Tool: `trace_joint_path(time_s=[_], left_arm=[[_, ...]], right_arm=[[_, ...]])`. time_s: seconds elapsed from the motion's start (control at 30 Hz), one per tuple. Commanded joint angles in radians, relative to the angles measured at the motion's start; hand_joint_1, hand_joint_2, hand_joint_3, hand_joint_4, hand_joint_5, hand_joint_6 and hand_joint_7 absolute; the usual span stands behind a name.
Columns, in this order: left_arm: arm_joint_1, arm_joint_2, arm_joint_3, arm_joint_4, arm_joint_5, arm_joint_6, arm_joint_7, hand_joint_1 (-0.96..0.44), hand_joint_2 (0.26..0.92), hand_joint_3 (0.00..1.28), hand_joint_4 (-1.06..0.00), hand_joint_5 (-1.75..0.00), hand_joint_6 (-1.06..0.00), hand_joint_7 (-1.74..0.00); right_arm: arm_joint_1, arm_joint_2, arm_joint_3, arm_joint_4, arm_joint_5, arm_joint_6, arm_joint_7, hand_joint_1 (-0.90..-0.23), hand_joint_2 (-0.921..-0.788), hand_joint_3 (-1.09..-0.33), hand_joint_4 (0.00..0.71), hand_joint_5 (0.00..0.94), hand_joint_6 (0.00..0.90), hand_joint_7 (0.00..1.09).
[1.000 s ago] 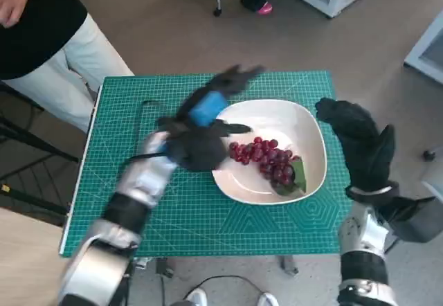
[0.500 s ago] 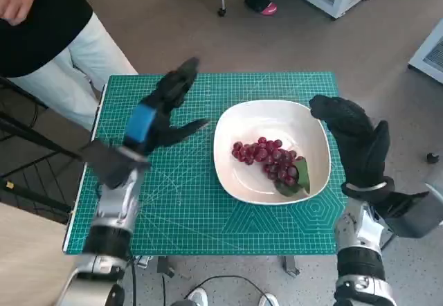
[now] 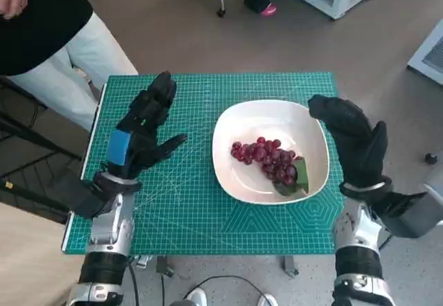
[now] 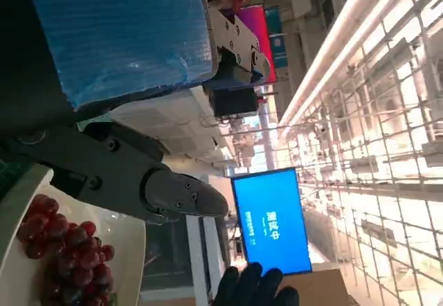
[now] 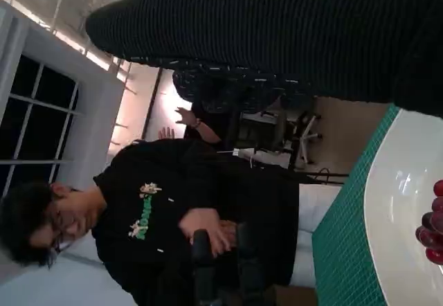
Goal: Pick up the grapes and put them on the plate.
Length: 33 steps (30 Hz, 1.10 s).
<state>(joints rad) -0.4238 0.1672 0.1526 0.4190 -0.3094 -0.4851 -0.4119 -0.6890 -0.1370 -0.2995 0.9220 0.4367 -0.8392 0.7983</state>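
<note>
On the white plate (image 3: pixel 304 129), red grapes (image 3: pixel 266 158) with leaf, both hands apart

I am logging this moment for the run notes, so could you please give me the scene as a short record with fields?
grapes: red bunch with a green leaf, lying in the plate
plate: white, rounded square, on the green cutting mat
left hand: open, fingers apart, above the mat beside the plate, holding nothing
right hand: gloved, at the plate's far side edge, holding nothing
task state: grapes already on the plate
bystander: a person by the table's corner
</note>
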Motion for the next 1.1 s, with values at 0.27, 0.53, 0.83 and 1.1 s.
trace_joint_path(time_s=[0.27, 0.53, 0.83, 1.1], left_arm=[[0.089, -0.024, 0.019, -0.086, -0.003, -0.041, 0.013, -0.41, 0.921, 0.13, -0.21, -0.01, -0.35, -0.02], [0.116, -0.035, 0.026, -0.110, 0.002, -0.053, 0.034, -0.41, 0.921, 0.13, -0.23, -0.01, -0.37, -0.03], [0.132, -0.038, 0.022, -0.117, 0.013, -0.064, 0.052, -0.42, 0.921, 0.13, -0.23, -0.01, -0.37, -0.04], [0.150, -0.034, 0.013, -0.143, 0.018, -0.047, 0.052, -0.41, 0.921, 0.12, -0.24, -0.01, -0.38, -0.04]], right_arm=[[0.005, 0.001, -0.005, 0.021, 0.001, 0.003, 0.017, -0.396, -0.921, -0.518, 0.568, 0.001, 0.510, 0.00], [0.003, -0.003, -0.004, 0.022, -0.003, 0.007, 0.018, -0.395, -0.921, -0.521, 0.565, 0.000, 0.508, 0.00], [0.002, -0.005, -0.002, 0.024, -0.007, 0.009, 0.018, -0.387, -0.921, -0.526, 0.562, 0.000, 0.506, 0.00], [0.002, -0.005, 0.000, 0.024, -0.007, 0.012, 0.020, -0.382, -0.921, -0.528, 0.559, 0.000, 0.504, 0.00]])
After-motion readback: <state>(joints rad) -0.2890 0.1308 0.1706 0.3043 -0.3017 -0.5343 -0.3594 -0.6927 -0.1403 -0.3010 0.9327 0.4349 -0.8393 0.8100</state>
